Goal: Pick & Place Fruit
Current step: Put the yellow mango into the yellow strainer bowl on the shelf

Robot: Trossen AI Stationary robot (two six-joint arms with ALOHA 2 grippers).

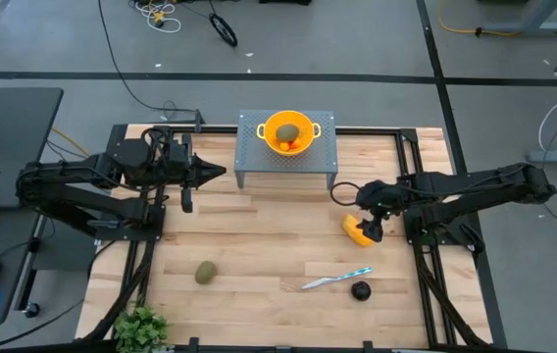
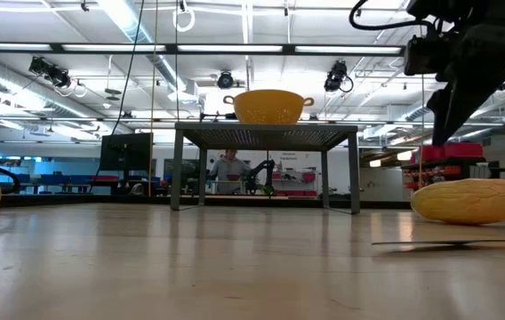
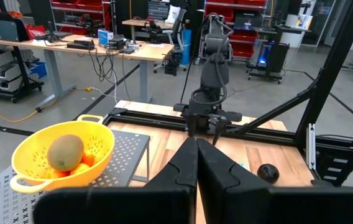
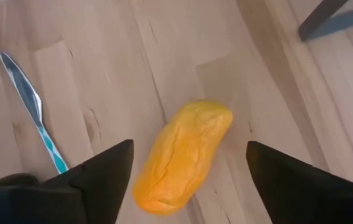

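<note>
Lying flat on the wooden table (image 1: 259,245), the yellow-orange oblong fruit (image 4: 179,155) is running its long axis diagonally between the right gripper (image 4: 189,165) fingers, which are standing wide apart and clear of it. Skin is looking matte, slightly creased. Knife (image 4: 30,109), silver blade with blue handle, is lying just beside it. Left gripper (image 3: 196,165) is sitting pinched together near the perforated metal stand (image 1: 286,147). Yellow colander (image 1: 288,132) is holding one olive-brown oval (image 1: 287,132) over orange pieces, mostly hidden.
</note>
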